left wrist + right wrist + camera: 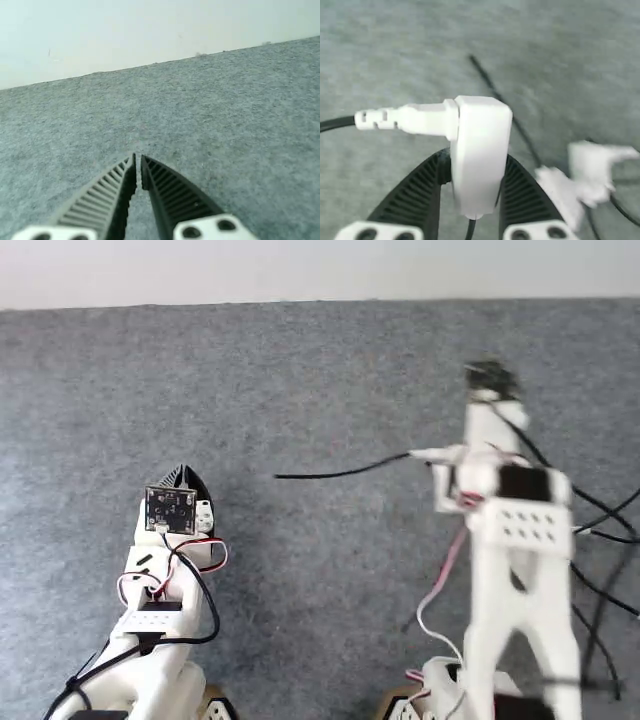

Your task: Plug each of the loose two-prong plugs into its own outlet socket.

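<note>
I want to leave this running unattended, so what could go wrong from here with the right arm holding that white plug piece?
1. The right gripper clamps the white plug piece at one end, much of it sticking out past the fingertips, so it may twist or slip.
2. Its black cable trails over the table and could snag or tug on the piece.
3. A blurred white part lies close beside the gripper and might get knocked.

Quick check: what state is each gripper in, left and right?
Left gripper: closed, empty.
Right gripper: closed on a white plug.
</note>
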You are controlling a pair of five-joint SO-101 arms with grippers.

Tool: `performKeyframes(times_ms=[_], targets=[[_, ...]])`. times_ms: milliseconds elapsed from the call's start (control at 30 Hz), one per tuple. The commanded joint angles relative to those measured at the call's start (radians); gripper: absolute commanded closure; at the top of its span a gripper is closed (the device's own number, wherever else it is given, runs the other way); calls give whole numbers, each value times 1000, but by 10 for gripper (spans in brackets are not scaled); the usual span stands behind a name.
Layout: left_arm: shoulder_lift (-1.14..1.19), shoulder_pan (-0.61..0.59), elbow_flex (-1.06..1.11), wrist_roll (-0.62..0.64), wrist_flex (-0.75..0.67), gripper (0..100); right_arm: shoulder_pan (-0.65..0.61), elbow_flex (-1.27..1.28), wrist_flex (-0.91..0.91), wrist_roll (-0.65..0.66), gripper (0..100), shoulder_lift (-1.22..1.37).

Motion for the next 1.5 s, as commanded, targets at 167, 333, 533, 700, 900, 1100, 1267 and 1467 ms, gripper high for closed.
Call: performKeyframes(times_ms=[167, 333, 533, 700, 900, 1100, 1267, 1467], targets=[[-17, 6, -13, -9, -21, 985, 389, 104, -107, 135, 990, -199], [-17, 6, -15, -9, -21, 985, 616, 109, -243, 172, 990, -156], [-17, 6, -70, -5, 83, 985, 785, 97, -415, 172, 987, -8], [-17, 0, -127, -3, 196, 985, 843, 15, -476, 163, 964, 147], [-17, -3, -140, -2, 199, 984, 891, -164, -475, 61, 805, 343], [-20, -26, -150, -2, 198, 984, 835, -295, -269, 57, 817, 392], [-26, -31, -150, -2, 198, 915, 716, -351, -53, 25, 924, 317], [-28, -60, -148, 0, 141, 884, 581, -341, 117, -28, 989, 168]])
